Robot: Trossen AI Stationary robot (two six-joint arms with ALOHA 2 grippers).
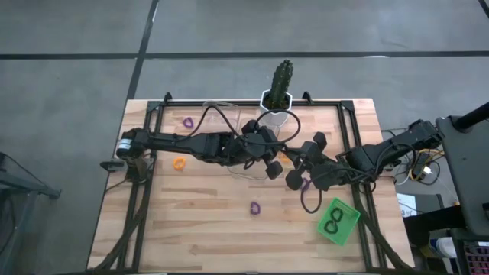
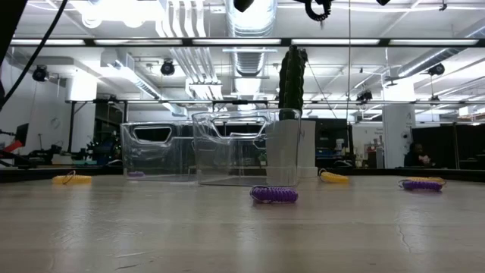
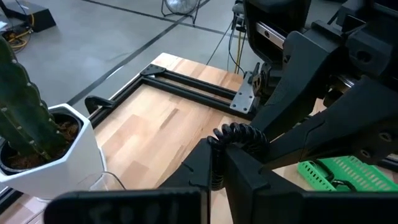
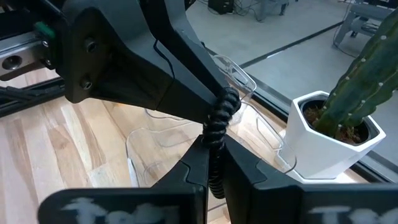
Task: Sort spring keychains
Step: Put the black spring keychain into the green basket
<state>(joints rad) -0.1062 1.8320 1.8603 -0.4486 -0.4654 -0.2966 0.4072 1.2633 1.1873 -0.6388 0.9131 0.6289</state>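
On the left of the counter (image 1: 191, 229), a purple spring keychain (image 1: 188, 121) and an orange spring keychain (image 1: 179, 163) lie loose, close on either side of the left arm. The left pincer (image 3: 217, 152) reaches in to the middle, just in front of the clear bins (image 1: 229, 122) and the cactus pot (image 1: 276, 103). Its fingers are pressed together on one end of a black spring keychain (image 3: 239, 134), held up off the wood. The right pincer (image 4: 211, 149) meets it from the other side, fingers clamped on the same coil, so this looks like a hand-over between the two arms.

To do it well, only one pincer should let go, and the other should stay firm until the coil hangs free without stretching or snagging. The coil can then go to the green tray (image 1: 338, 220) at the right, which seems to hold black rings already.

From above, the arms cover the held coil and their own fingertips, and part of the bins. A second purple ring (image 1: 254, 207) lies in front. Another purple one and an orange one near the right arm are partly hidden, so the full count is uncertain.
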